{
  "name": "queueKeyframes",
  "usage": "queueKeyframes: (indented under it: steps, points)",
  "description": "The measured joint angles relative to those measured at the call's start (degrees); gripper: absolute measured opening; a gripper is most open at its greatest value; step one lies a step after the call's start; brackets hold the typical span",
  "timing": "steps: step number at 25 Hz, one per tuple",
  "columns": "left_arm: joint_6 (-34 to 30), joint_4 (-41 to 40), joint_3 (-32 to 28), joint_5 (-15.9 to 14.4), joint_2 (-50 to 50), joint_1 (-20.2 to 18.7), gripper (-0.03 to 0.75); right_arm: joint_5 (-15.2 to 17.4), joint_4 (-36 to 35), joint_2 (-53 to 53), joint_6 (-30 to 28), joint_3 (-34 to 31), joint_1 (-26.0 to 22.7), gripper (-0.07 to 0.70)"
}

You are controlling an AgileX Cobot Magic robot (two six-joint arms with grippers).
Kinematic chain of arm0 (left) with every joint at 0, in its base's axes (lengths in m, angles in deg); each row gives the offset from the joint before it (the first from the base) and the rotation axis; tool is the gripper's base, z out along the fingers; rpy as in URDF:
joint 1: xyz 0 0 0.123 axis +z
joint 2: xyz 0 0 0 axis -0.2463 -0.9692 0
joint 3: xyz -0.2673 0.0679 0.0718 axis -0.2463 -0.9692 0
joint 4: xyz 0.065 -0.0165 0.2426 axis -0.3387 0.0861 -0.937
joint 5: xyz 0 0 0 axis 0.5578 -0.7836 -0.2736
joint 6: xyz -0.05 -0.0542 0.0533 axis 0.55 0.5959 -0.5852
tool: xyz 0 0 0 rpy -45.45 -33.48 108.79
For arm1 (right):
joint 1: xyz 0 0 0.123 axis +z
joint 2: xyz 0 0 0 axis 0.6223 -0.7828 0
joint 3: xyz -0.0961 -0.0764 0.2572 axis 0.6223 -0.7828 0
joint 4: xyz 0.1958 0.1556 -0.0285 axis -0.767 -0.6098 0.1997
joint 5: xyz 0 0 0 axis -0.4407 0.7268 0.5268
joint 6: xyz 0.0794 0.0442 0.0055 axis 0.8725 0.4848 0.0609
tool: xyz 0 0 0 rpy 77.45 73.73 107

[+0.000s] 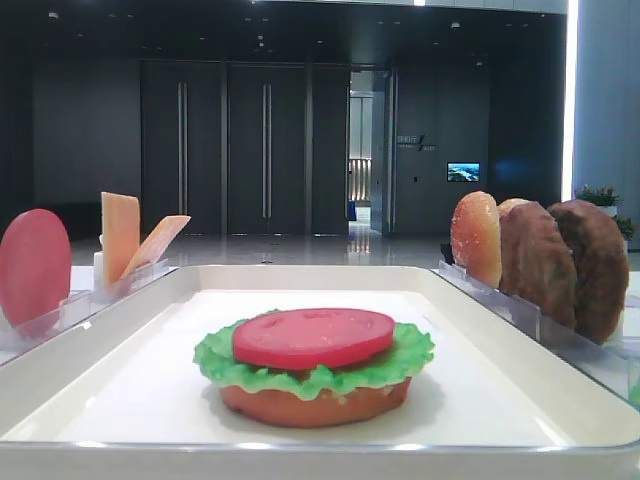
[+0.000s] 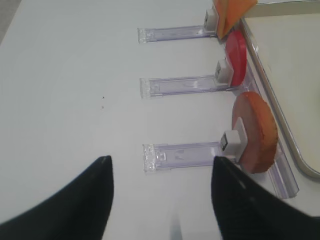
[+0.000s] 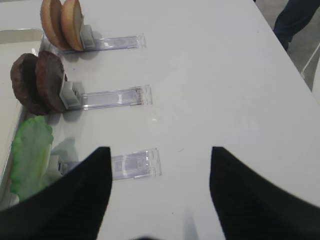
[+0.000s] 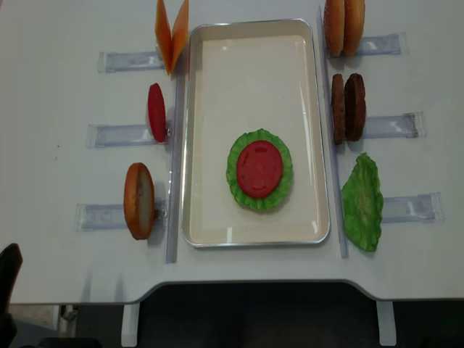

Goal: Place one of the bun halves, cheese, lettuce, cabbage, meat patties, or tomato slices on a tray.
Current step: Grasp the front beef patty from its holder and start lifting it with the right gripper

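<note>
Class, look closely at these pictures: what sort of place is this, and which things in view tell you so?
Probably a robot test table in a lobby-like hall, not a kitchen. The food on the white tray looks like plastic, spare pieces stand in clear racks, and tall dark doors fill the background.

Right gripper (image 3: 160,192) hovering above table, two dark fingers (image 3: 75,200) spreading wide apart, gripping nothing, pointing across tabletop in right wrist view.

Left gripper (image 2: 159,200) hovering likewise, dark fingers (image 2: 245,205) standing well apart, nothing sitting between them in left wrist view.

Neither arm showing over work area in overhead view; both sitting back, apart from each other.
</note>
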Motion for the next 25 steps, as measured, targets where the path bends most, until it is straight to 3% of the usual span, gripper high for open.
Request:
queueKeyframes:
  steps: [20,25]
  points:
    - [0.00,0.00,0.00,0.00,0.00,0.00,0.471,0.00,0.00,0.00,0.00,0.00,0.00,0.414]
    - [0.00,0.00,0.00,0.00,0.00,0.00,0.471,-0.61,0.00,-5.69,0.00,0.84,0.00,0.414]
